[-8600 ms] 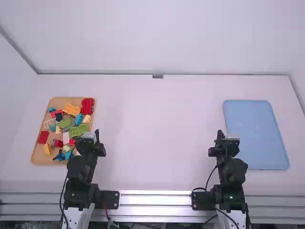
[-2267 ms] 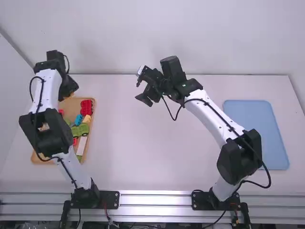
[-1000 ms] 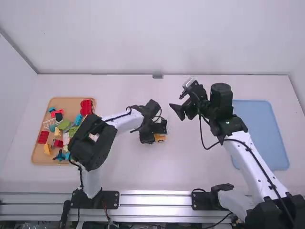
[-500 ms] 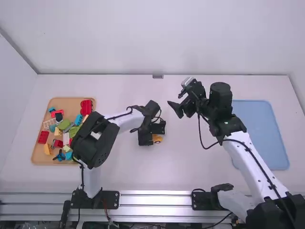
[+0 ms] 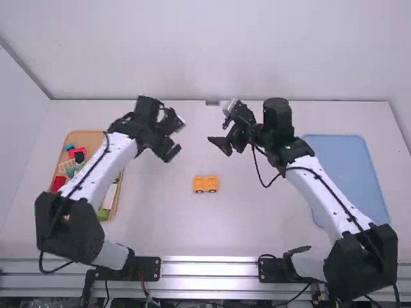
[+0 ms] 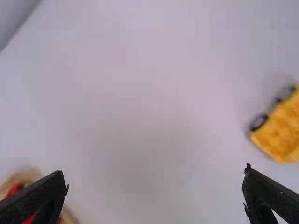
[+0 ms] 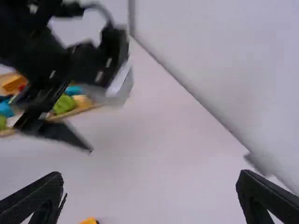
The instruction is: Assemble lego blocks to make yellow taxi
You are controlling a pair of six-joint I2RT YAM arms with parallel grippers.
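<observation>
Now, with black two-finger left gripper (image 6: 156,174) and black right gripper (image 7: 150,176) spread wide, leave the yellow wheeled plastic base (image 5: 205,185) on the white table (image 5: 192,228) between them; from the tan shallow tray (image 5: 91,137) beyond the left one, best pinch the yellow plastic block (image 7: 14,83) squarely, keeping its top free.

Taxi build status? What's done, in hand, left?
Done: the yellow wheeled base is out on the table, between the arms. No assembly visible beyond that; I see nothing stacked on it.
In hand: nothing. The left jaws and right jaws both stand wide apart with nothing between them.
Left: probably the whole upper body. Loose blocks lie in the wooden tray. Looks like early stage.
</observation>
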